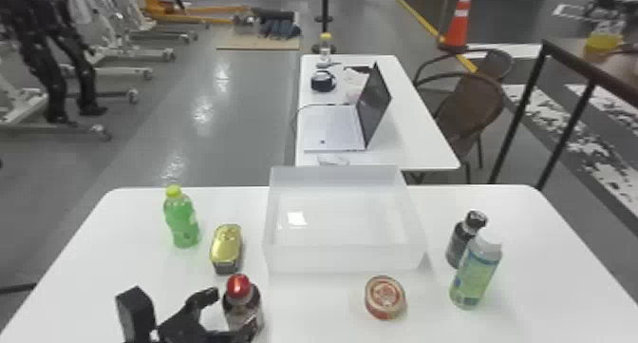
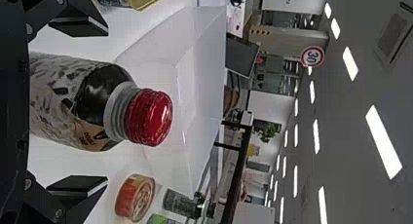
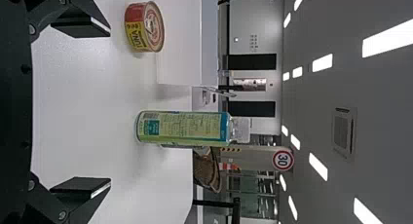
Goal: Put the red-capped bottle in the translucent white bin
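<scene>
The left gripper (image 2: 106, 105) is wide apart around the red-capped bottle (image 2: 73, 104). Squeeze both sides evenly before lifting it.

Bottle (image 1: 242, 311) dark, with pale patterned label, shiny red cap on; upright, outside bin (image 1: 346, 259), near its front left corner. Bin translucent white, boxy, open-topped, sitting flat on white table (image 1: 95, 271).
</scene>
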Action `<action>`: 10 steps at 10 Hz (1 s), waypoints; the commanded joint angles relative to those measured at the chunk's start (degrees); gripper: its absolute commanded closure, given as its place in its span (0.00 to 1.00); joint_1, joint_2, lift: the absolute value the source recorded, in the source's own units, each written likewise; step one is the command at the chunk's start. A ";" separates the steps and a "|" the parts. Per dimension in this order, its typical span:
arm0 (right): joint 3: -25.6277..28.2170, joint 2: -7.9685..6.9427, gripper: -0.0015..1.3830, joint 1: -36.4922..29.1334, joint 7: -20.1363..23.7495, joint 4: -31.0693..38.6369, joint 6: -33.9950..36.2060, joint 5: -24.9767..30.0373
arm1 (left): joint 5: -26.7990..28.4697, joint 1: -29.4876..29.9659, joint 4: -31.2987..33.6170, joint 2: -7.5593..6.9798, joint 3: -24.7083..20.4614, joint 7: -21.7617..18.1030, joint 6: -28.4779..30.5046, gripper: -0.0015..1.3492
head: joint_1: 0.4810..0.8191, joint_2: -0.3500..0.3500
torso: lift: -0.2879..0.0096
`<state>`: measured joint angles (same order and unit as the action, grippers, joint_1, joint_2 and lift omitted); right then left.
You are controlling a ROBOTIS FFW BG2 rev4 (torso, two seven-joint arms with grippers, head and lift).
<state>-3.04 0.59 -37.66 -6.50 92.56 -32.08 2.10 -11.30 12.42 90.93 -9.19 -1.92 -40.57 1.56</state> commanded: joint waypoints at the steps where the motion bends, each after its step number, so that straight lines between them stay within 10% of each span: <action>1: -0.03 -0.15 0.15 0.13 0.00 -0.10 0.08 0.01 | 0.49 -2.05 -1.63 -0.21 0.52 -1.79 2.14 0.16 | 0.20 0.50 | 0.63; 5: -0.30 -0.15 0.15 0.66 0.00 -0.46 0.00 0.10 | -0.03 -7.15 -8.48 -0.21 1.31 -4.78 0.11 0.18 | 0.20 0.50 | 0.63; 10: -0.38 -0.24 0.15 0.83 0.09 -0.63 0.00 0.10 | 0.23 -6.71 -9.71 1.10 0.43 -4.26 -2.35 0.86 | 0.20 0.50 | 0.63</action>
<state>-3.43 0.37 -36.82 -6.41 91.93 -32.08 2.20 -11.14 5.73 81.21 -8.14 -1.52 -44.84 -0.25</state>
